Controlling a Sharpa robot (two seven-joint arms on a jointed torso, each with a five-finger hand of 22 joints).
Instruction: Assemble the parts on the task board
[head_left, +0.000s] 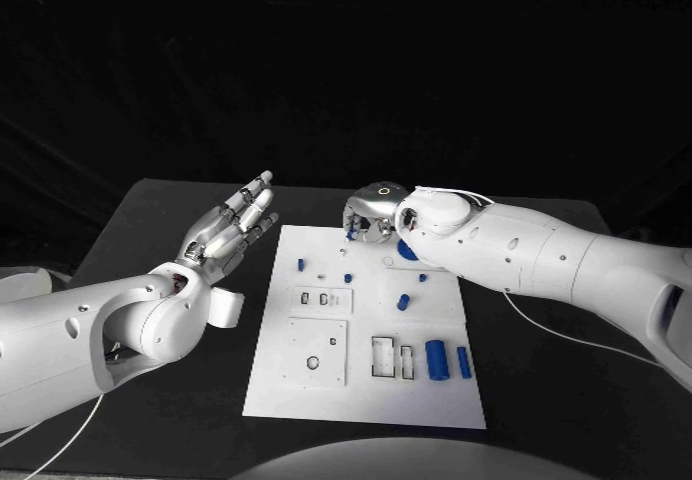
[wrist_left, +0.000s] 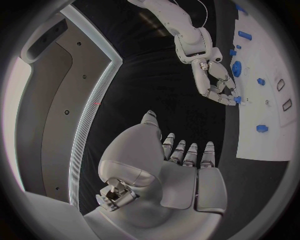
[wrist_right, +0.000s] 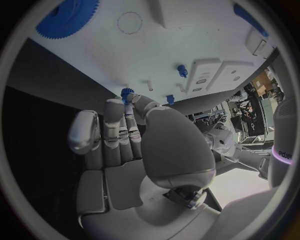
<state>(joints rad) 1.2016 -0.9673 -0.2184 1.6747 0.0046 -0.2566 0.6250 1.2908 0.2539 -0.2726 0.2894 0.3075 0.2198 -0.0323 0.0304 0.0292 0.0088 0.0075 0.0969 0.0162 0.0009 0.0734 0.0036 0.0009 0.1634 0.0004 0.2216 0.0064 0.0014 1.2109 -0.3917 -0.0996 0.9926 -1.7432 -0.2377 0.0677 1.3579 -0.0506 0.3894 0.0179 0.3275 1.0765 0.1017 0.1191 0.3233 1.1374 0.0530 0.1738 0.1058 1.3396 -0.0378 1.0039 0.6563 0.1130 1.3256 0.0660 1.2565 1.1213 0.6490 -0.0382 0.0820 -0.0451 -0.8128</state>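
Head view: task board (head_left: 368, 400) at mid-table, white, mostly unassembled by the look of it. Loose blue parts (head_left: 437, 359) lying along its right side near the front corner, smaller ones (head_left: 404, 300) scattered mid-board; recessed slots apparently unfilled. Blue gear (wrist_right: 67, 19) flat near the far edge. Right hand (head_left: 372, 215) low over the far edge, fingertips (wrist_right: 128, 95) pinching a small blue part (wrist_right: 127, 92). Left hand (head_left: 231, 230) off the left edge, raised, fingers apart, holding nothing. Nearly everything left to do.
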